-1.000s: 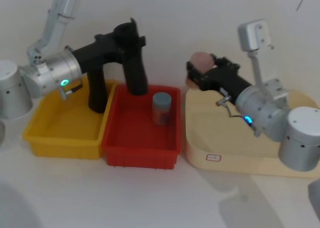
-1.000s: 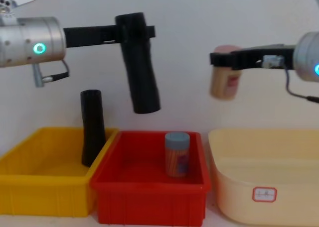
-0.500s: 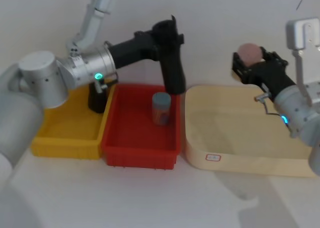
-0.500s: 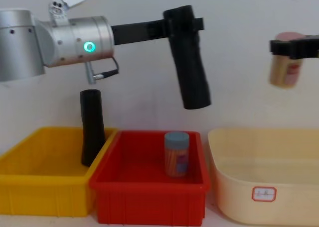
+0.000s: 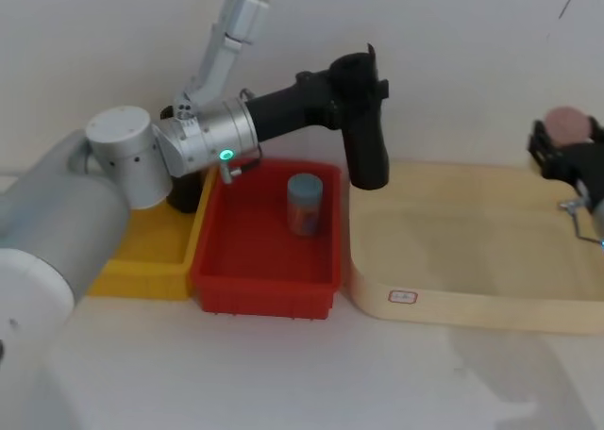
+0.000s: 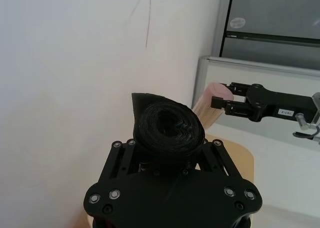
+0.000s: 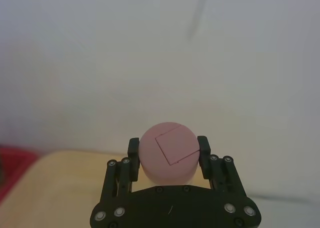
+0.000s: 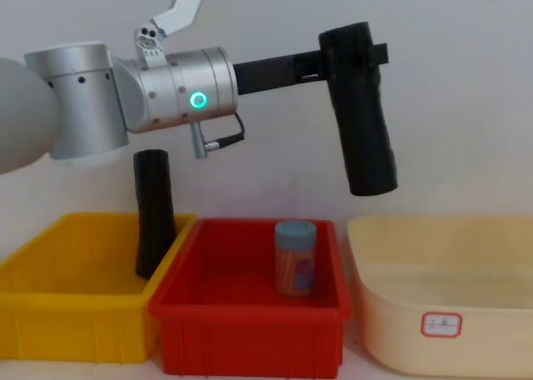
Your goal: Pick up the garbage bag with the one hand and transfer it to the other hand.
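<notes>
**White wall behind, white table below**

A second black roll stands in the yellow plastic bin. The green-lit left gripper has its fingers grasping the matte black garbage bag roll, high above where the red plastic bin meets the cream tray. At far right, the right gripper has its fingers clenched on a pink-lidded jar.

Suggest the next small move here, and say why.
Probably the right gripper should lower and release its pink-lidded jar into the cream tub: it is shut on the jar, so it cannot take the garbage bag, which the left gripper holds aloft near the tub's edge.
</notes>
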